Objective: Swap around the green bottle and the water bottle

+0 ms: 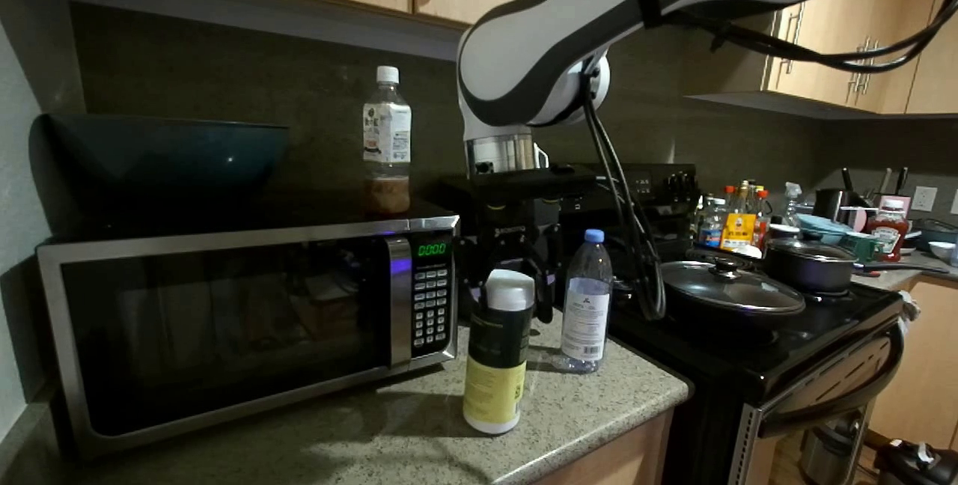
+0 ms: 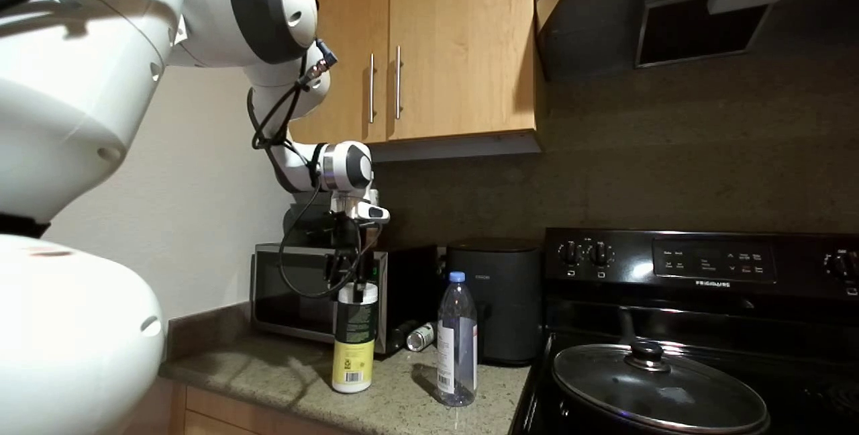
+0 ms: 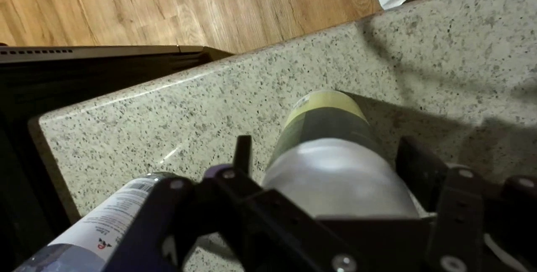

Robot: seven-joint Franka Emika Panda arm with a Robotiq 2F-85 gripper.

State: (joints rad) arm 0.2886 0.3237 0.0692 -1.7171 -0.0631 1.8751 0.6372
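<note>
The green bottle [image 1: 497, 365], with a white cap, a dark upper half and a yellow lower half, stands upright on the counter in both exterior views. My gripper [image 3: 325, 138] has come down over its cap, one of the dark fingers [image 3: 242, 154] on either side. Counter shows between that finger and the cap, so the jaws stand open around the cap without a grip; contact on the far side is hard to judge. Beside it, nearer the stove, stands the water bottle [image 2: 458, 354], clear with a white label and blue cap. Its label [image 3: 113, 217] shows at the wrist view's lower left.
A microwave [image 1: 247, 335] bears a dark bowl [image 1: 165, 156] and a white-capped bottle [image 1: 387, 133]. Behind the bottles are a black appliance [image 2: 500, 301] and a can [image 2: 421, 337] on its side. A lidded pan [image 2: 658, 388] sits on the stove beside the counter [image 3: 201, 108].
</note>
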